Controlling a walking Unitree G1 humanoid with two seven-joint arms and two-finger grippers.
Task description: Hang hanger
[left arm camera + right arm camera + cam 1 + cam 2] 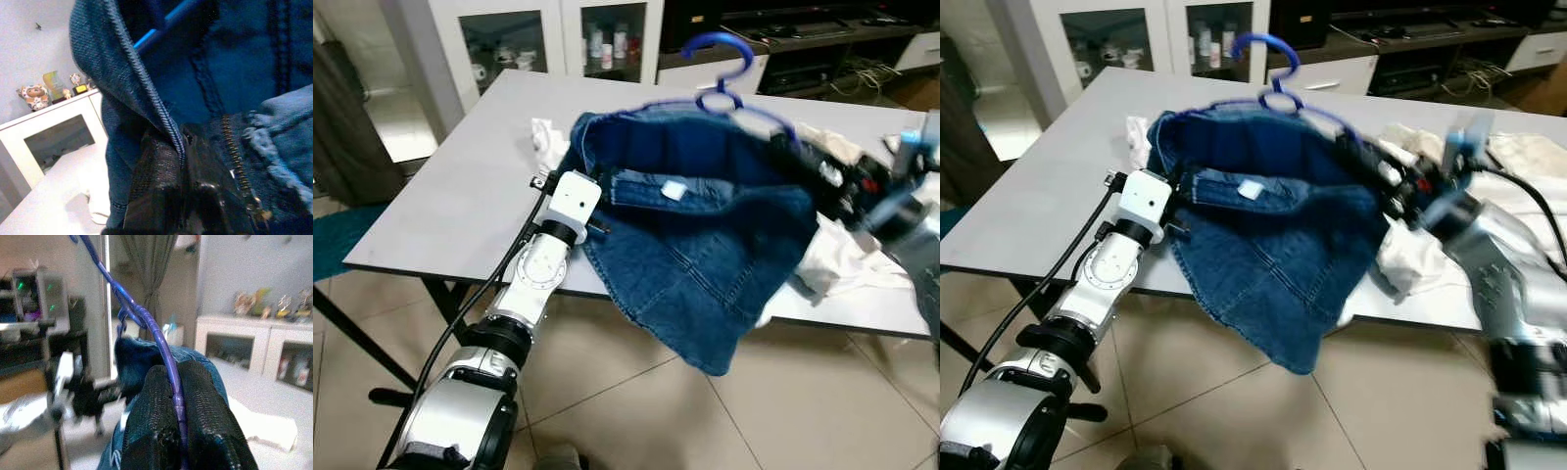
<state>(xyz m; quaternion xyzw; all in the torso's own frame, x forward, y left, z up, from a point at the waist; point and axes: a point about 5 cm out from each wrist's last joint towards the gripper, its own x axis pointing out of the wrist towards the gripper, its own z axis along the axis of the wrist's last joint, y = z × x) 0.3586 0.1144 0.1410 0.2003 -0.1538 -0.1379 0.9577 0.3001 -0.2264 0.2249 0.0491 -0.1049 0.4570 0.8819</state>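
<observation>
- The robot's left gripper [183, 161] is clenched on the waistband hem of a pair of blue jeans [705, 245], just beside the brass zipper [237, 156], holding the denim up over the near edge of the table [440, 215].
- The jeans hang between the two arms above the table's near edge, their lower part drooping past that edge toward the tiled floor [636, 392]. The cloth looks thick, soft and fairly heavy, likely to sag and swing wherever it is not supported; the stitched waistband is the firmest place to take it.
- The right gripper [176, 382] is pinched shut on the thin arm of a blue hanger [720, 73], toward the table's right side, with that hanger reaching into the denim's open waist.
- The hanger itself looks light, stiff and smooth, so it may twist or slip between the pads under the jeans' weight; a hold close to the neck would probably steady it best.
- Its hook [1268, 54] rises clear above the denim, free for hanging.
- White cloth [1400, 259] lies on the table under and behind the jeans, near the right edge.
- White glass-fronted cabinets [524, 39] stand beyond the table's far edge.
</observation>
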